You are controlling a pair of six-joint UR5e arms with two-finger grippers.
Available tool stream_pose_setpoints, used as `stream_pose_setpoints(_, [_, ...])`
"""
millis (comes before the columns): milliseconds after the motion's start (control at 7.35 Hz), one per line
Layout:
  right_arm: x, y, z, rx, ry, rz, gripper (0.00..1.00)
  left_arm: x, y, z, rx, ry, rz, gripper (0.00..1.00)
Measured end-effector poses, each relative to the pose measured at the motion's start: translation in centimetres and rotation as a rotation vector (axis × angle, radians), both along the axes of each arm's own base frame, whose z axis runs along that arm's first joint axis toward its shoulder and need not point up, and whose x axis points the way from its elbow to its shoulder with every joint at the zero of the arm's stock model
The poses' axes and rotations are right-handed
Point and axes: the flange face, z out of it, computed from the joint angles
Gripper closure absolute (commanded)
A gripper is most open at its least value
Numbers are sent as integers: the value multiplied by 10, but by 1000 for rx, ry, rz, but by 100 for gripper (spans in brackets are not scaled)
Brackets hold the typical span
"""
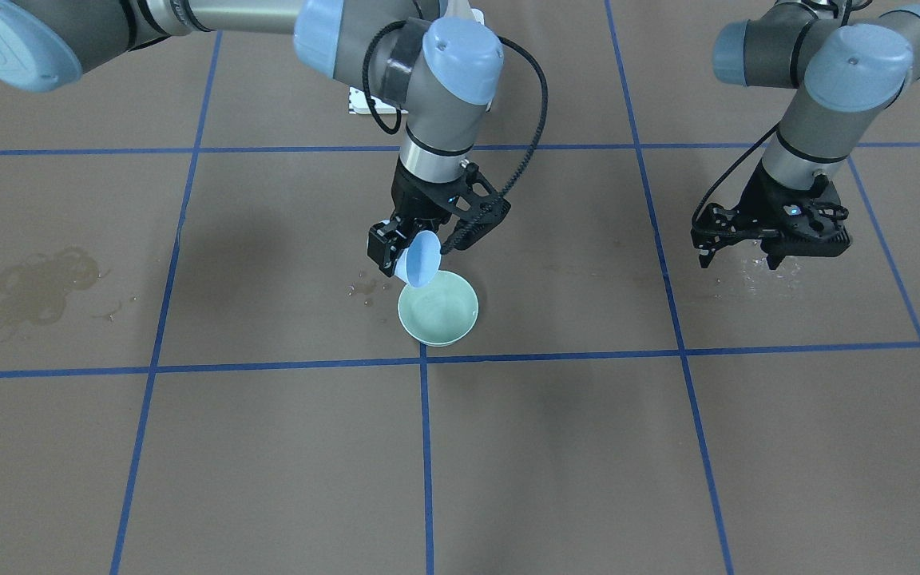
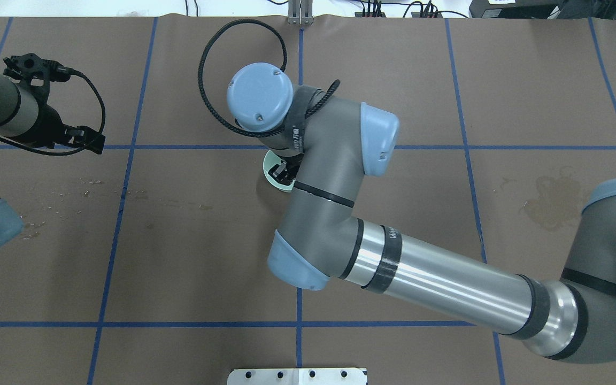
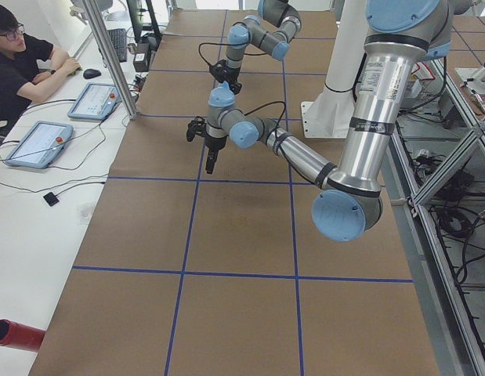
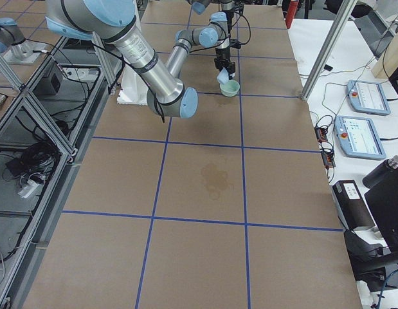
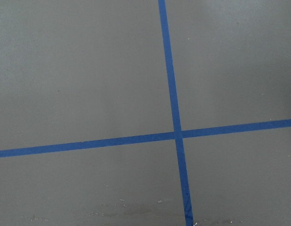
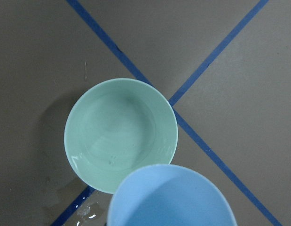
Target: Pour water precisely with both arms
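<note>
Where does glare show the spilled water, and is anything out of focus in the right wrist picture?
Right wrist view: the blue cup near the lens looks slightly soft, the green bowl sharp; water glints bottom left. Front-facing view: glints beneath the left gripper.

Illumination was even, diffuse and came from overhead. The brown tabletop [image 1: 268, 447] carried only soft, faint shadows beneath the right arm [image 2: 436, 278] and beside the green bowl [image 6: 119, 134]. Spilt water [image 1: 755, 275] gave small glints. The blue cup [image 6: 171, 197] appeared slightly soft at close range in the right wrist view; elsewhere focus was sharp.
</note>
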Motion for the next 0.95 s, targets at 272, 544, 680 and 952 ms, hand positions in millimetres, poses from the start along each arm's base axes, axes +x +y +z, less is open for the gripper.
stream_pose_setpoints(272, [39, -11, 12, 29, -235, 208, 100, 1, 0, -4, 3, 6, -1, 0])
stream_pose_setpoints(544, [106, 0, 39, 80, -375, 447, 100, 0, 1, -6, 4, 9, -3, 0])
stream_pose_setpoints(680, [151, 14, 70, 87, -396, 581, 100, 0, 1, -6, 3, 9, -4, 0])
stream_pose_setpoints(952, [213, 22, 143, 89, -341, 824, 100, 0, 2, -5, -1, 10, -1, 0])
